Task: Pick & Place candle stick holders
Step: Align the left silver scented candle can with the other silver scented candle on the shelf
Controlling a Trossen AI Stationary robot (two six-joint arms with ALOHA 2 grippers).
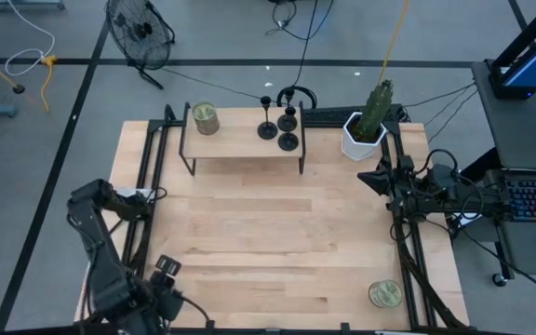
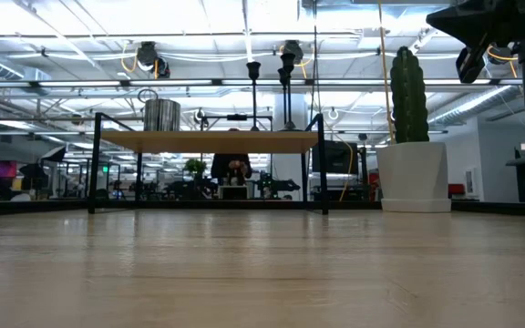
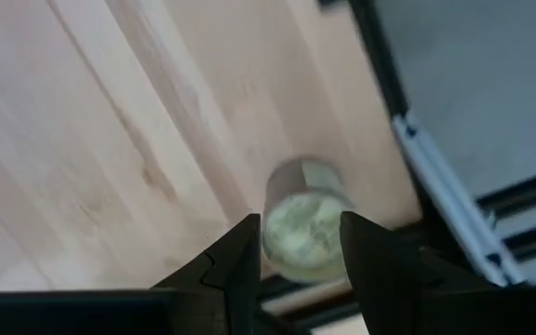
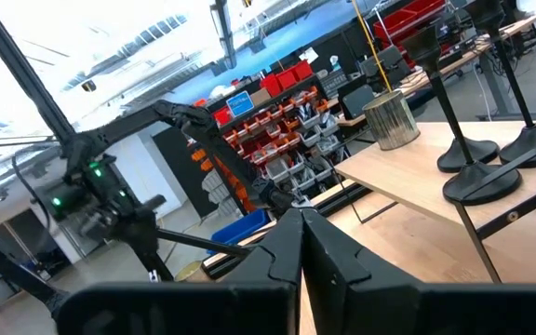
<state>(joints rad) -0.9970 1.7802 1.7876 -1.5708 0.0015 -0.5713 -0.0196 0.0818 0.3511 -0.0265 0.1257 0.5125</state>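
Observation:
Three black candle stick holders [image 1: 266, 128] [image 1: 288, 119] [image 1: 288, 141] stand on their round bases on a low wooden shelf [image 1: 240, 144] at the table's far side. They also show in the right wrist view [image 4: 487, 181]. My left gripper [image 3: 301, 223] is at the table's near left corner [image 1: 163, 273], pointing down, part open above a greenish jar candle [image 3: 303, 233]. My right gripper [image 4: 301, 233] is shut and holds nothing. It waits at the table's right edge [image 1: 389, 177], far from the holders. My left gripper holds nothing between its two fingers. The fingers come from above, pointing down. The jar stays upright, open top up. Its bottom is on the table.
A second jar candle [image 1: 206, 118] stands on the shelf's left end, and a third one [image 1: 385, 294] on the table's near right corner. At the far right stands a cactus in a white pot [image 1: 366, 130]. Black rails [image 1: 152, 186] run along both table sides.

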